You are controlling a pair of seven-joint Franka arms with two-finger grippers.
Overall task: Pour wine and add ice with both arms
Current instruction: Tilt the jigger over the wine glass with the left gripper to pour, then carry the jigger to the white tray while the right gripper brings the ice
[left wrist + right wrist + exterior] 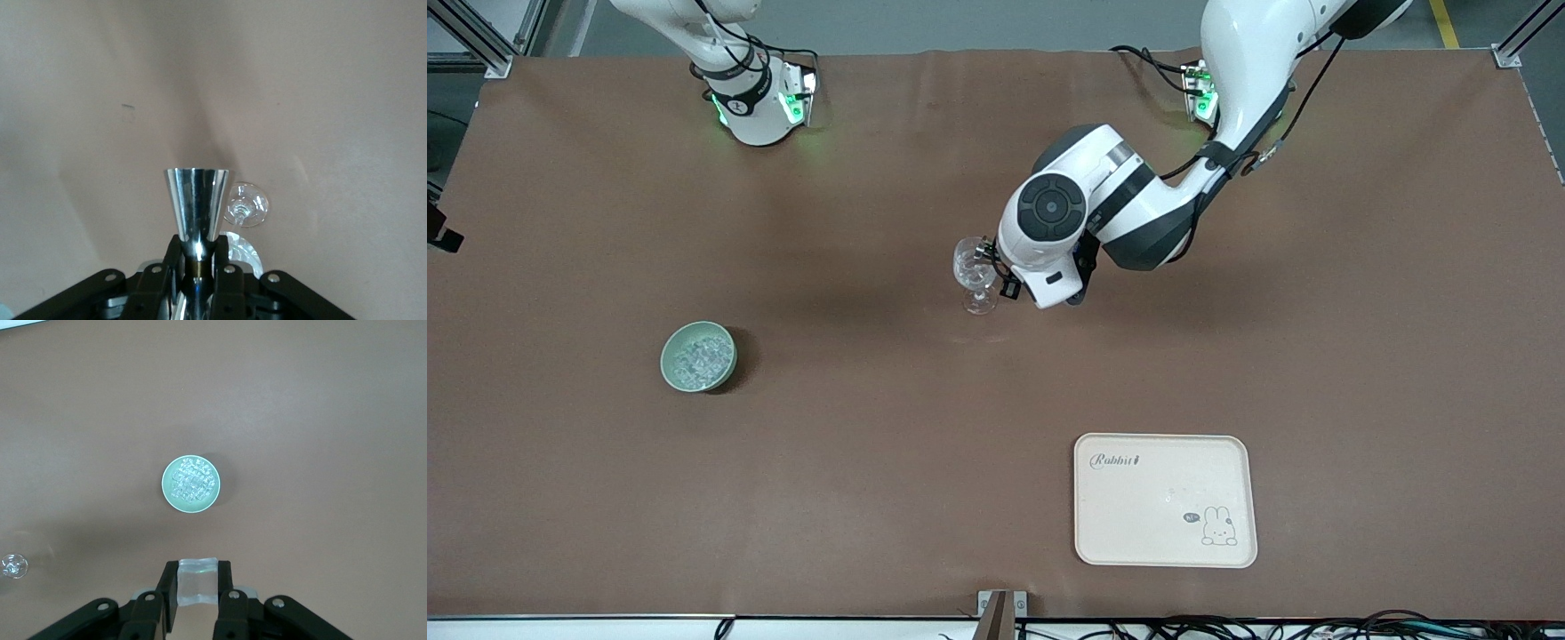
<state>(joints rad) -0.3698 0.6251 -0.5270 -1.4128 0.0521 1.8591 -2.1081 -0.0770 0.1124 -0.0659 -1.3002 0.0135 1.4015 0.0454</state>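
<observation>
A clear wine glass (975,276) stands upright near the table's middle. My left gripper (1000,271) hangs right beside its bowl, shut on the narrow waist of a silver jigger (197,200). In the left wrist view the left gripper (197,250) has the wine glass (247,205) just past the jigger. A pale green bowl (665,356) holds the ice (701,357) toward the right arm's end. My right gripper (198,577), out of the front view, is high over the bowl (165,480) and shut on one clear ice cube (198,587).
A cream tray (1138,516) with a rabbit print lies nearer to the front camera than the glass, toward the left arm's end. The right arm's base (751,98) stands at the table's back edge. Brown cloth covers the whole table.
</observation>
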